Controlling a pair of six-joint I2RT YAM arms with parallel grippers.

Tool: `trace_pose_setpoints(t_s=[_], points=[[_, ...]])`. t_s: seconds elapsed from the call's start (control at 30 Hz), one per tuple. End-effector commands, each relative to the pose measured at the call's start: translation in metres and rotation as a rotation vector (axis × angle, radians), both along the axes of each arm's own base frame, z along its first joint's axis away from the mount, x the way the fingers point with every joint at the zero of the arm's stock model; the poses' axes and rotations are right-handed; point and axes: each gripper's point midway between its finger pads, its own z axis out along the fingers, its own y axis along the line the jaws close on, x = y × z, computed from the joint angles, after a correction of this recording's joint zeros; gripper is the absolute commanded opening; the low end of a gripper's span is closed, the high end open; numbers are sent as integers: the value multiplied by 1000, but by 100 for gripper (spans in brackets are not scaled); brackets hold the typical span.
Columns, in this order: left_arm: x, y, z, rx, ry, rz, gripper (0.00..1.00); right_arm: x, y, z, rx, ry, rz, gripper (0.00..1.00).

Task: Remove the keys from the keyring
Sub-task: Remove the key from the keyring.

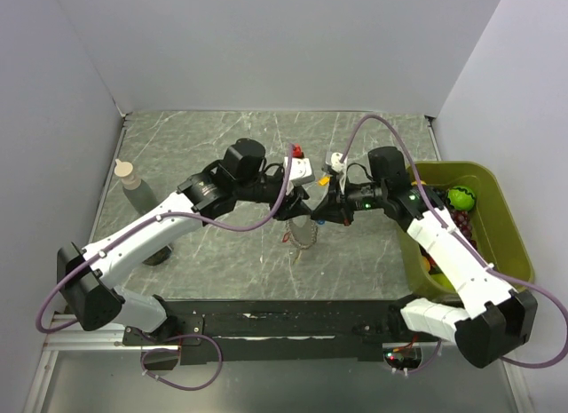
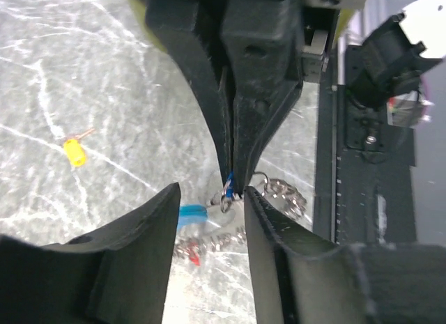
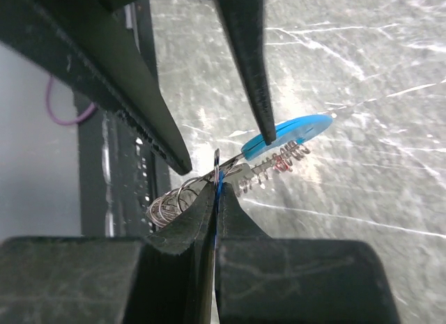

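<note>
The keyring [image 1: 302, 234], a floppy loop of silvery links, hangs between my two grippers above the table. My right gripper [image 3: 217, 191] is shut on the small blue key [image 3: 219, 188] at the ring, which also shows in the left wrist view [image 2: 228, 179]. My left gripper [image 2: 212, 216] is open, with one finger on each side of the ring [image 2: 279, 194]. The light-blue strip [image 3: 289, 132] and the red key [image 3: 282, 164] hang on the chain beyond the ring. One left finger tip touches the strip. The orange key [image 2: 73, 152] lies loose on the table.
An olive-green bin [image 1: 501, 219] holding toys stands at the right. A grey bottle [image 1: 135, 189] stands at the left. A black rail [image 1: 284, 324] runs along the near edge. Grey walls close in the back and sides.
</note>
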Motion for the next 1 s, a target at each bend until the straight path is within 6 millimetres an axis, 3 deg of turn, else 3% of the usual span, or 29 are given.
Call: trace_pose_setpoints(t_s=[0.0,0.17,0.5,0.63,0.8,0.97], points=[[-16,-2,20,-52,28,-101,49,0,-3,25,0,-171,-2,0],[-15,-4,7,-18,48,-119,51,0,-4,25,-15,-200,-7,0],[-11,-8,7,-20,60,-113,45,-3,-1,19,-56,-236,8,0],[-6,-7,6,-20,42,-92,51,-7,0,18,-59,-251,24,0],[-7,-6,3,-17,55,-108,51,-11,0,18,-51,-260,40,0],[-3,1,11,-57,64,-103,58,-19,0,18,-43,-258,70,0]])
